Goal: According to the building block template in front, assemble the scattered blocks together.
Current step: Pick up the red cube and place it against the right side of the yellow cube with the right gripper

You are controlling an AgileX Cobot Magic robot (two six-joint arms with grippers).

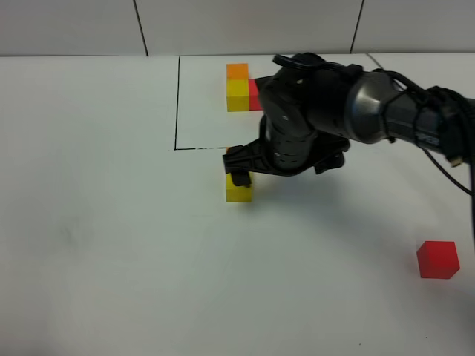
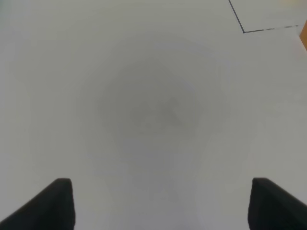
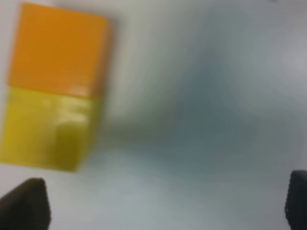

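Red cube (image 1: 438, 259) sits alone at the near right, well apart from the others, so the build looks about two-thirds done.

From the left: the left gripper (image 2: 163, 205), out of the overhead view, hangs spread wide over bare table (image 2: 144, 96), holding nothing. At the centre, the yellow cube (image 1: 238, 191) lies close to the near edge of the black outline (image 1: 179, 104). The orange cube (image 3: 57, 48) touches its far face, as the right wrist view shows. Farther back, inside the outline, the template (image 1: 238, 85) has orange far, yellow near and red on yellow's right. Over the joined pair the right gripper (image 1: 239, 169) is spread, with nothing between its fingers. By my reading, orange and yellow match the template. Left to do: set red against yellow's right face.
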